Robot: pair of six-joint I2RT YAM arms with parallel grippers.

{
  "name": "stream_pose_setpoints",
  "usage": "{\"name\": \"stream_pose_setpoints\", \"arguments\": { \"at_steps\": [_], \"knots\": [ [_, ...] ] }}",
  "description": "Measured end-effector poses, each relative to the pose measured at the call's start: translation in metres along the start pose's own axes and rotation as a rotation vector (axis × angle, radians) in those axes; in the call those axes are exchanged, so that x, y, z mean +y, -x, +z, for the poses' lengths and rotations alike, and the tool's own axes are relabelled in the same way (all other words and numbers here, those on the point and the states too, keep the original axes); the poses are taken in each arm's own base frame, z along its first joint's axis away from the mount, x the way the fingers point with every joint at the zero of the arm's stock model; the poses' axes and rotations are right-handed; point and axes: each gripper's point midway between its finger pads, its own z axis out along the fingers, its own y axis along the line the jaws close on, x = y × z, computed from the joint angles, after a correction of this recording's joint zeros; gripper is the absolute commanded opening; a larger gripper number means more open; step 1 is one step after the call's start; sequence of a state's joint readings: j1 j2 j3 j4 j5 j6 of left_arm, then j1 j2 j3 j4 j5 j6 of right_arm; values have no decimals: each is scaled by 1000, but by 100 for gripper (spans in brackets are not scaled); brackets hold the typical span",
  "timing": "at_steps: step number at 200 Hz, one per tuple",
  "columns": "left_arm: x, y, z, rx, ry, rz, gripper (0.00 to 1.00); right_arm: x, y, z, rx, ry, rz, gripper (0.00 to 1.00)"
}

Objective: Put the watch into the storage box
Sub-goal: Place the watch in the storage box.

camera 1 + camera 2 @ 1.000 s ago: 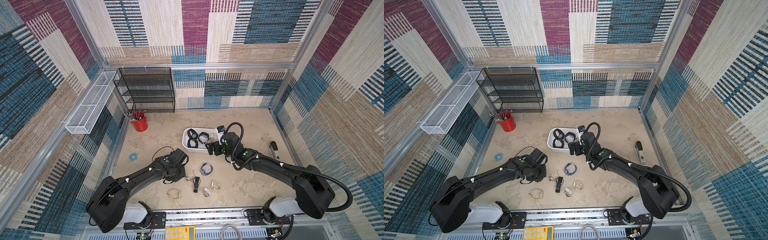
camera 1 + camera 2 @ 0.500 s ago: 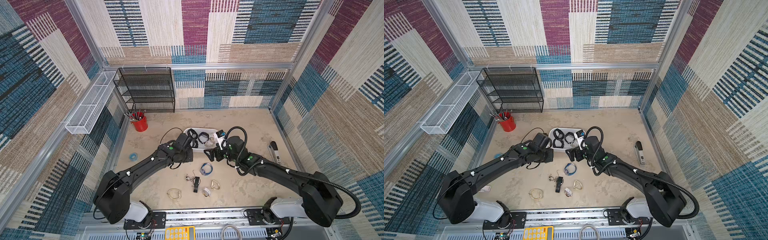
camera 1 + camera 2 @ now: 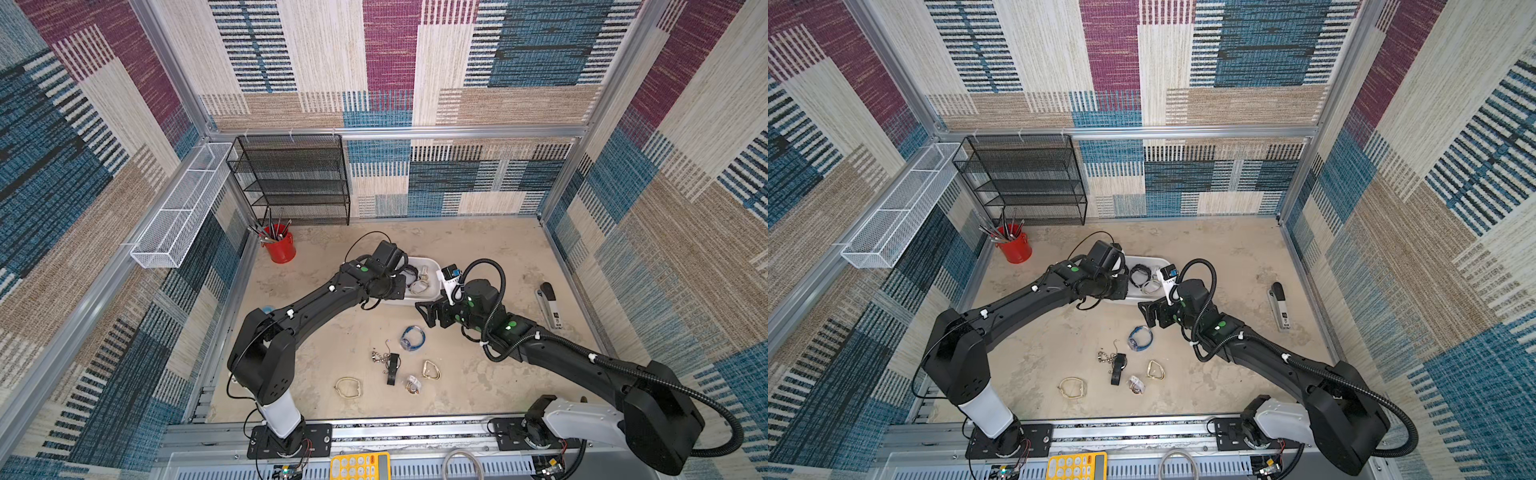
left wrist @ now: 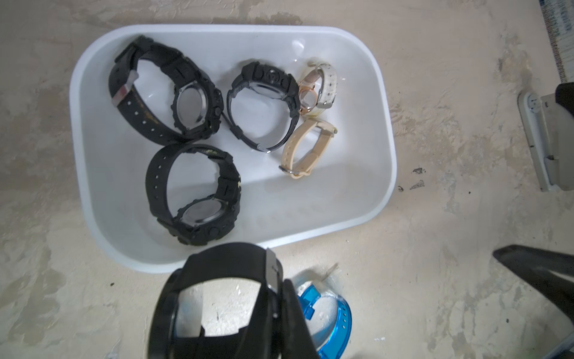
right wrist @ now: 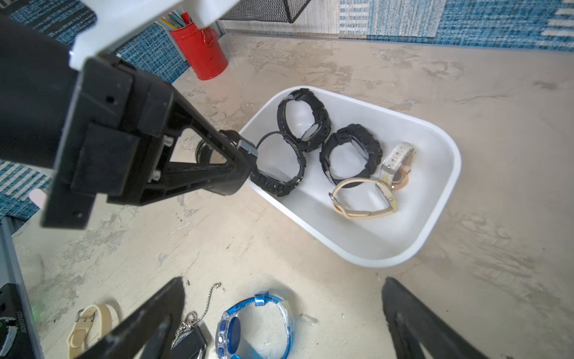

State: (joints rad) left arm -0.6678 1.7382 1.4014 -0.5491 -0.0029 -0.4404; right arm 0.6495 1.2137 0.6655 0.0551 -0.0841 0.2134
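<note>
The left claw [image 5: 241, 166] is clamping a black watch [image 4: 223, 264] by its strap, with both fingers pressing together on the band near the metal buckle. It is holding the watch in the air right at the edge of the storage box [image 4: 385, 124], and the loop of the strap is hanging open above the rim. I cannot tell whether the watch is fully over the inside of the box.

The storage box is sitting on the worktop [image 3: 457, 237] between the two arms. Five watches are lying inside it: three black watches [image 4: 164, 93], a white watch [image 4: 320, 84] with a rose-coloured case, and a beige watch [image 4: 307, 146].

The right claw [image 5: 282, 279] is hovering with its fingers spread wide apart, gripping nothing, and is facing the box from the opposite side. Below it a blue watch [image 5: 254, 326] is lying on the worktop, near the box but apart from it.

Toward the front edge, a black key fob [image 3: 391, 365] with a chain, a beige-strapped watch [image 3: 431, 370] and a cream-strapped watch [image 5: 90, 326] are lying loose. A red cup [image 3: 280, 249] holding pens is standing by the left wall, in front of a black mesh rack [image 3: 291, 178]. A white wire basket [image 3: 178, 208] is hanging on that wall. A stapler [image 3: 548, 303] is lying by the right wall.
</note>
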Motion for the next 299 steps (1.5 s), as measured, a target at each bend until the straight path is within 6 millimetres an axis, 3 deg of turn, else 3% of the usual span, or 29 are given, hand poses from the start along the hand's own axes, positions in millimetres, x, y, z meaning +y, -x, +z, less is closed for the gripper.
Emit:
{"name": "stream_pose_setpoints", "arguments": {
  "at_steps": [100,148,208,247,299],
  "knots": [
    [-13,24,56,28,3,51,0,-11,-15,-1,27,-52,53,100],
    [-11,19,81,61,18,51,1,-12,-16,-1,29,-54,61,100],
    [-14,22,80,58,5,49,39,-12,-14,1,30,-54,65,100],
    [-24,27,62,25,-53,49,80,-13,-10,-2,11,-66,73,100],
    [-30,17,49,2,-125,52,91,-15,-13,-5,-2,-71,83,100]
  ]
}}
